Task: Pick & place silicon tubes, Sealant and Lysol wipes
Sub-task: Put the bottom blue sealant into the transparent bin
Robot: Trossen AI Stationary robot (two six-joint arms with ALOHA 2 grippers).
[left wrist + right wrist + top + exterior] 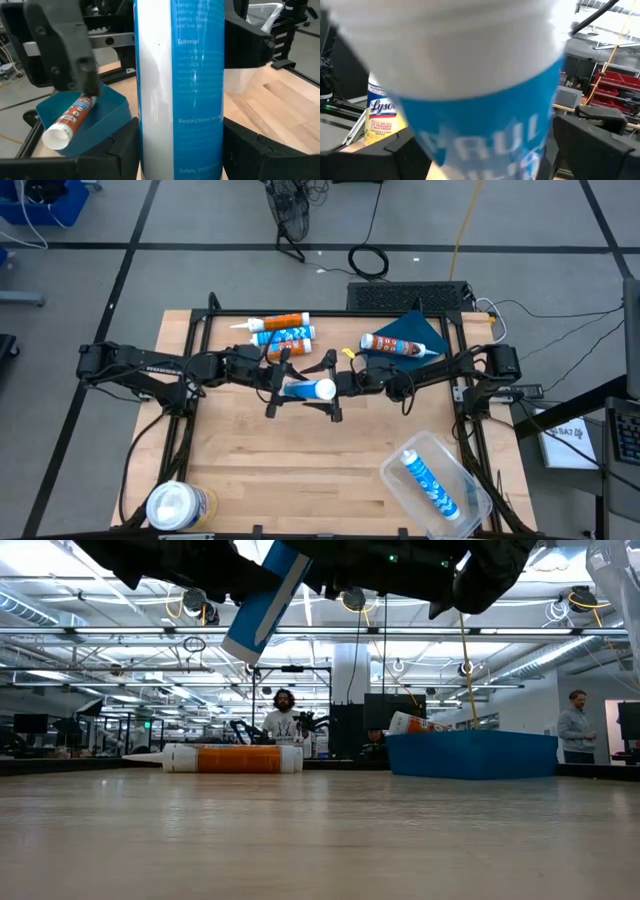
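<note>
A blue-and-white caulk tube [305, 389] hangs in the air over the table's middle, with my left gripper [283, 387] shut on it. It stands tilted, its white top end [325, 389] leaning toward the table's right. My right gripper [342, 386] is open, with a finger [60, 50] on either side of the tube's upper part; I cannot tell whether it touches. The yellow Lysol wipes canister [180, 505] stands on its base at the near left corner. My left gripper pinches the tube's blue body [150, 150] between its two fingers, which come about level from the table's left and lie across the tube. The tube is lifted clear of the table, and its lower end [243, 645] sticks out below the gripper.
Two orange tubes [275, 321] and a blue one [285, 336] lie at the far edge. A blue tray [425, 328] at the far right holds another tube [395, 345]. A clear tub [470, 500] at the near right holds a blue tube [430, 485]. People stand in the room behind.
</note>
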